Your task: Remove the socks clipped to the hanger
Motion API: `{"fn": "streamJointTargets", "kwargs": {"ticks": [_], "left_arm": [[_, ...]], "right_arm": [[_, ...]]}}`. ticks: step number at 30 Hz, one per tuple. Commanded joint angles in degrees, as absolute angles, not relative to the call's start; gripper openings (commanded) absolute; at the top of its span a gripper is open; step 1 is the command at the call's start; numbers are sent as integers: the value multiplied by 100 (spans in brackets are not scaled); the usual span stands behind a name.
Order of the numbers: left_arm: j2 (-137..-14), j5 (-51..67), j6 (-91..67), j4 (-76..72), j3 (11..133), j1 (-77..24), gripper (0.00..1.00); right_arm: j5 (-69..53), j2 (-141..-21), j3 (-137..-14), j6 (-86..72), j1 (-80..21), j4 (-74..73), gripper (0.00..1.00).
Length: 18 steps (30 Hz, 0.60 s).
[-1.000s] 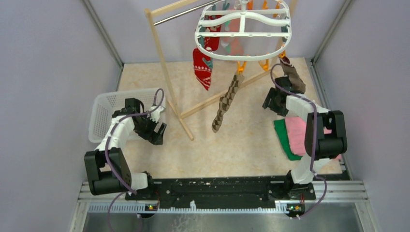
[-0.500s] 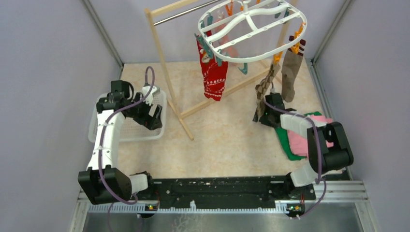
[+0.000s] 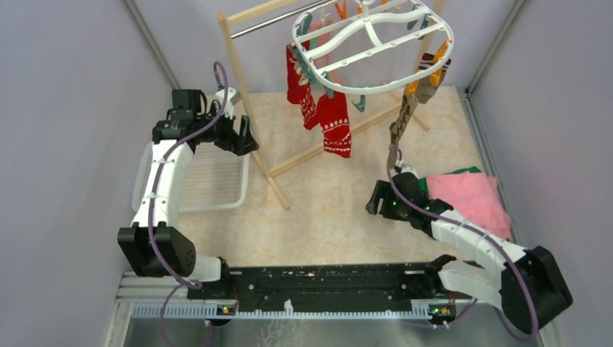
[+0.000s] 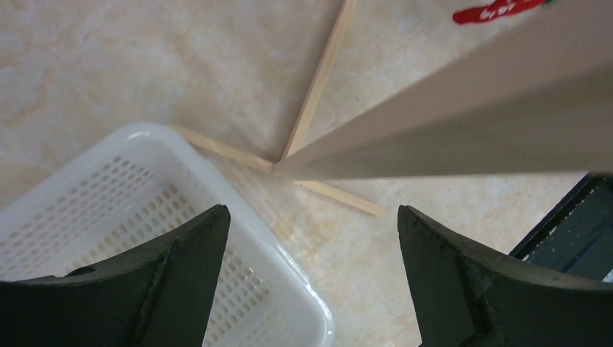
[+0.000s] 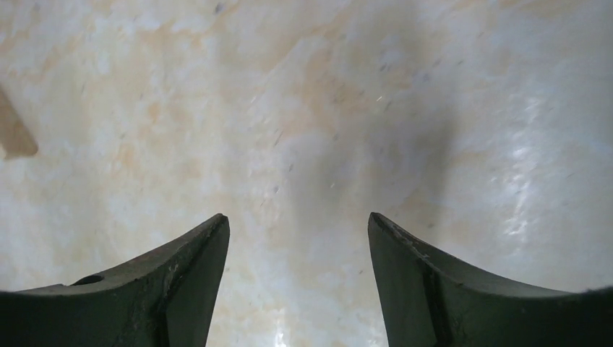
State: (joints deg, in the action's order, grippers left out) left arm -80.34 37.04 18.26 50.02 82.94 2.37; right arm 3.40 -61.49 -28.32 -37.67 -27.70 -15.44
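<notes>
Top external view: the socks hang from the hanger (image 3: pixel 370 20), up and beyond both claws. A brown argyle sock (image 3: pixel 401 123) dangles from an orange clip (image 3: pixel 437 61) on the ring's right side, and its lower end sits just beyond the right claw (image 3: pixel 376 199), above it. I cannot tell whether the two touch. Two red socks (image 3: pixel 334 123) hang from teal clips (image 3: pixel 303 69) on the ring's left side, to the right of the left claw (image 3: pixel 246 141). Their white pattern is too small to read.

The right claw (image 5: pixel 296 224) is spread wide with nothing between its fingers, only the bare table (image 5: pixel 289 108) below. A pink cloth (image 3: pixel 470 199) lies just to its right, with a green cloth (image 3: pixel 463 172) edging out from under that.

The left claw (image 4: pixel 311 217) is also spread wide and empty. It is raised beside the upright of the wooden rack (image 3: pixel 249 108). Below it, its wrist view shows the corner of the white mesh basket (image 4: pixel 289 289), the rack's (image 4: pixel 470 123) foot bars crossing just beyond, and a scrap of red sock (image 4: pixel 499 11) at the far right.
</notes>
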Motion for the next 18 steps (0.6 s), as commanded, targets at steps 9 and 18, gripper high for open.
{"fn": "streamJointTargets", "kwargs": {"ticks": [9, 18], "left_arm": [[-8110, 3168, 926, 3829, 8596, -413, 71], [-7034, 3182, 517, 3211, 7301, -420, 90]], "right_arm": [[1462, -5445, -2683, -4946, -5132, -2208, 67], [1659, -5692, -2735, -5067, -5421, -2238, 69]]}}
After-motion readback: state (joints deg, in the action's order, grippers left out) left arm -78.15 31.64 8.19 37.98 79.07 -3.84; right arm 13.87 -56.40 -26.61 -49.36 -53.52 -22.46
